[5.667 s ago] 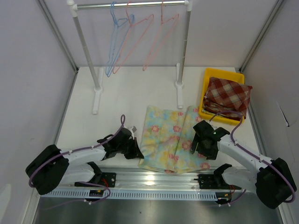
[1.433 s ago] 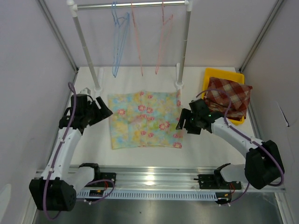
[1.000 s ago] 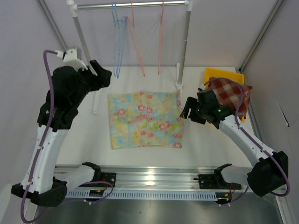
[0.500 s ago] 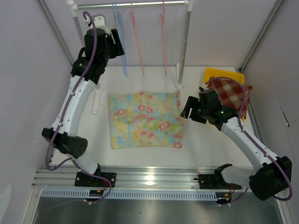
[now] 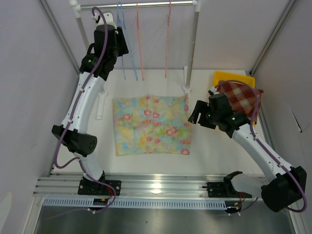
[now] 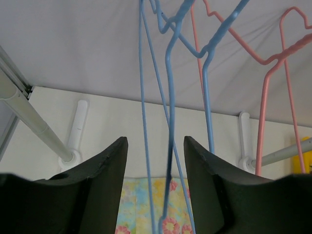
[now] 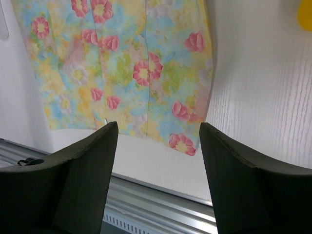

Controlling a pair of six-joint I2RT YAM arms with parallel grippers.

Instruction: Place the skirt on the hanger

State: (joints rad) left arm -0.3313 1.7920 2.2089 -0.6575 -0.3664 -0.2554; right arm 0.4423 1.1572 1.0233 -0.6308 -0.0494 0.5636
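The skirt (image 5: pixel 151 124) lies flat on the table (image 5: pixel 214 146). At 11 o'clock from it, the left gripper (image 6: pixel 155 146) is half open by the blue hanger (image 6: pixel 168 73), holding nothing. At 3 o'clock, the right gripper (image 7: pixel 158 131) is wide open and empty.

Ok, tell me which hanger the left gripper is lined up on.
The blue hanger, leftmost on the rail: in the wrist view its wires show between the open fingers of the left gripper, while the two pink hangers hang further right.
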